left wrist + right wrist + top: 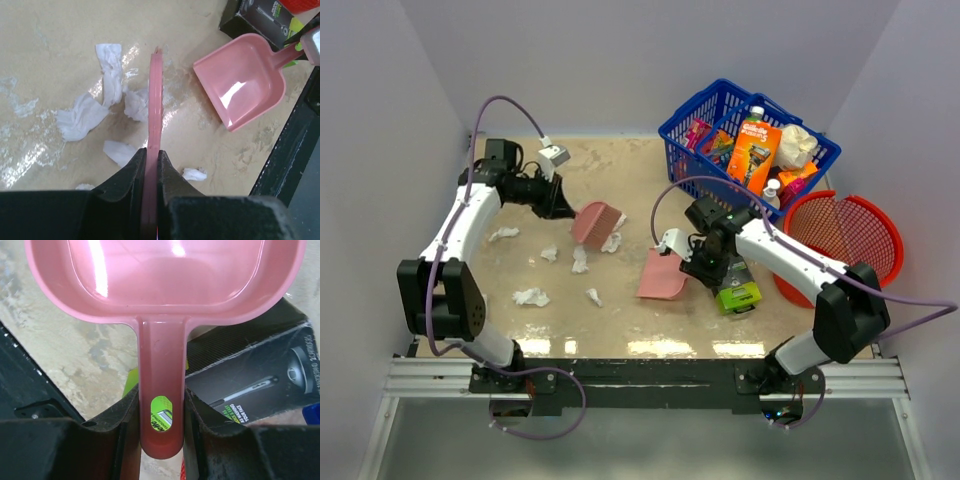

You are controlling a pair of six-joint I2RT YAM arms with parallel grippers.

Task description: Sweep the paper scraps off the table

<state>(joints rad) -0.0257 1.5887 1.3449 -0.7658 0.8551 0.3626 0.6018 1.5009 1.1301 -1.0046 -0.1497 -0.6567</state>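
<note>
- Left pincer [151, 156] clamps a pink hand brush [155, 100], edge-on among small crumpled white paper scraps [82, 119] on the beige stone-look table [50, 40].
- Right pincer [160, 410] grips the pink plastic dustpan [165, 285] by its handle.

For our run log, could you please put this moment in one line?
left gripper shut on pink hand brush | right gripper shut on dustpan | paper scraps loose on table | dustpan empty
</note>
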